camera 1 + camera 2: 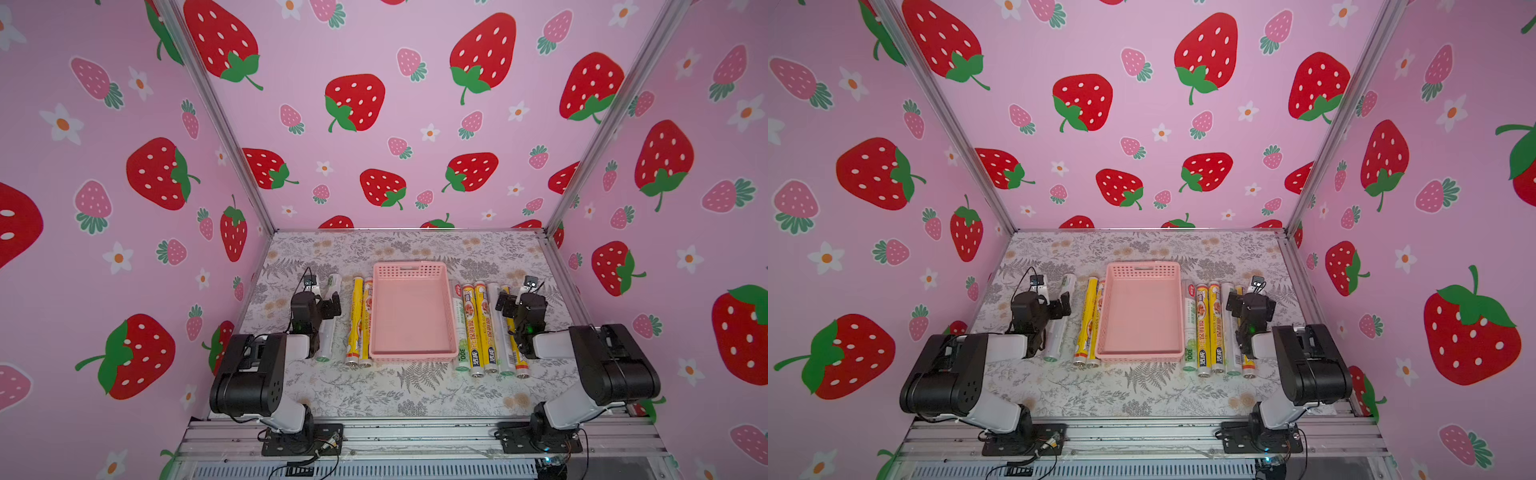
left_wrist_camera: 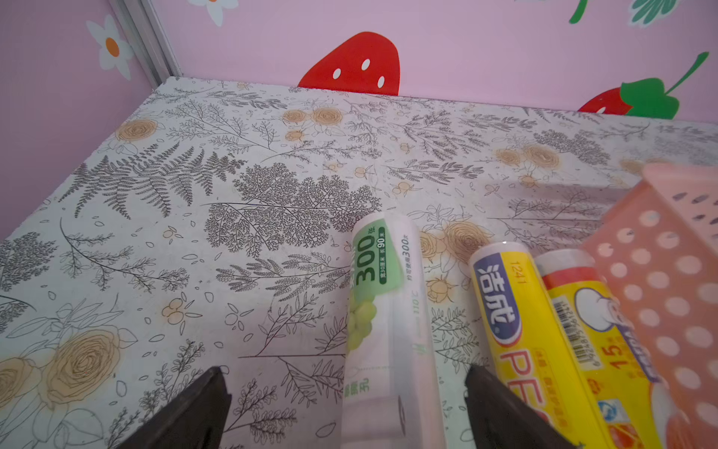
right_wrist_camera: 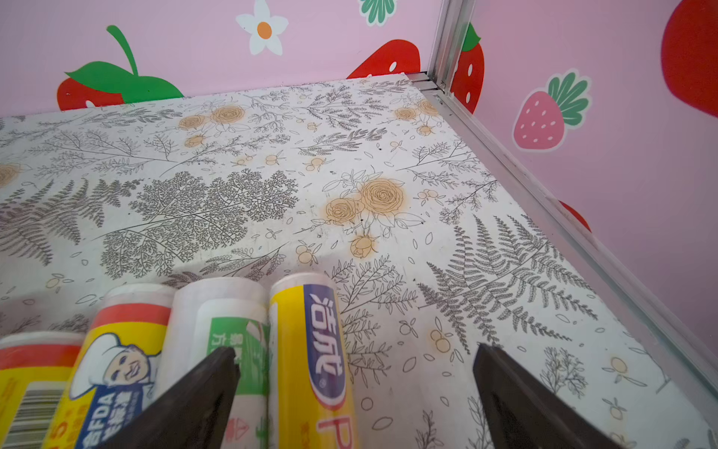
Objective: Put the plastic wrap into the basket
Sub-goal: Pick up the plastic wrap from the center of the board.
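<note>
The pale-pink basket (image 1: 409,270) (image 1: 1142,269) sits mid-table with nothing inside. Plastic wrap rolls lie lengthwise on both sides of it. To its left are a white roll with green print (image 1: 325,340) (image 2: 388,311) and two yellow rolls (image 1: 355,320) (image 2: 516,330). To its right lie several yellow and white rolls (image 1: 473,332) (image 3: 307,342). My left gripper (image 1: 323,301) (image 2: 345,369) hangs open astride the white roll. My right gripper (image 1: 519,301) (image 3: 355,350) is open over the outermost yellow roll (image 1: 517,357), one finger above the neighbouring white roll (image 3: 229,311).
Floral-patterned table (image 1: 415,395) enclosed by pink strawberry walls on three sides. Aluminium frame rails run along the right table edge (image 3: 544,186) and the front (image 1: 415,436). Both arm bases are bolted at the front corners. Bare table lies behind and in front of the basket.
</note>
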`<state>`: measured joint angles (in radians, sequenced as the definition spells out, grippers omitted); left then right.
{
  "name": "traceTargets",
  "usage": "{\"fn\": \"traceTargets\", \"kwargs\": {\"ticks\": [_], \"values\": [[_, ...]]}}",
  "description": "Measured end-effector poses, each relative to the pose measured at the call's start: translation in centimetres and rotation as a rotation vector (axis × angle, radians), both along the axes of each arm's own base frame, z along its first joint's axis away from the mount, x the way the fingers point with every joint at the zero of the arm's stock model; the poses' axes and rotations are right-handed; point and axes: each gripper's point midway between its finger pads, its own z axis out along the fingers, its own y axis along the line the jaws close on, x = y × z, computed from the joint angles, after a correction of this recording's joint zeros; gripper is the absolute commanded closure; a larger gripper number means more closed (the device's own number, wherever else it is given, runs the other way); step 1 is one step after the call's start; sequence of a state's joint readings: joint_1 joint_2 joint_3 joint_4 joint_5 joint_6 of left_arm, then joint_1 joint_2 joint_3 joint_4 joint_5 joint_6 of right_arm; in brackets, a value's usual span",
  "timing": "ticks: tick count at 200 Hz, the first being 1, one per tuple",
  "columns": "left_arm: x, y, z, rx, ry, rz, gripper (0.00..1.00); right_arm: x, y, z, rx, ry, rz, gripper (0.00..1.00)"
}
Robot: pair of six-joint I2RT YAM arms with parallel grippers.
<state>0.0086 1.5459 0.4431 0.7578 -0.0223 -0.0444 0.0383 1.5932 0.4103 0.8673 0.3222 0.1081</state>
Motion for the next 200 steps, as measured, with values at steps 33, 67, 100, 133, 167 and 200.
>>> {"fn": "traceTargets", "kwargs": {"ticks": [33, 67, 100, 133, 167, 200], "values": [[0.0, 0.0, 0.0, 0.0, 0.0, 0.0, 0.0, 0.0, 0.0, 0.0, 0.0, 0.0, 0.0, 0.0], [0.0, 0.0, 0.0, 0.0, 0.0, 0.0, 0.0, 0.0, 0.0, 0.0, 0.0, 0.0, 0.0, 0.0], [0.0, 0.1, 0.0, 0.001, 0.003, 0.009, 0.0, 0.0, 0.0, 0.0, 0.0, 0.0, 0.0, 0.0], [0.0, 1.9, 1.1, 0.02, 0.052, 0.112, 0.0, 0.0, 0.0, 0.1, -0.001, -0.002, 0.0, 0.0], [0.3, 3.6, 6.5, -0.021, 0.009, 0.253, 0.0, -0.6, -0.2, 3.0, -0.002, 0.013, -0.036, 0.0], [-1.2, 3.7, 10.9, -0.147, 0.009, 0.322, 0.0, 0.4, -0.3, 10.8, 0.089, 0.024, -0.098, 0.0]]}}
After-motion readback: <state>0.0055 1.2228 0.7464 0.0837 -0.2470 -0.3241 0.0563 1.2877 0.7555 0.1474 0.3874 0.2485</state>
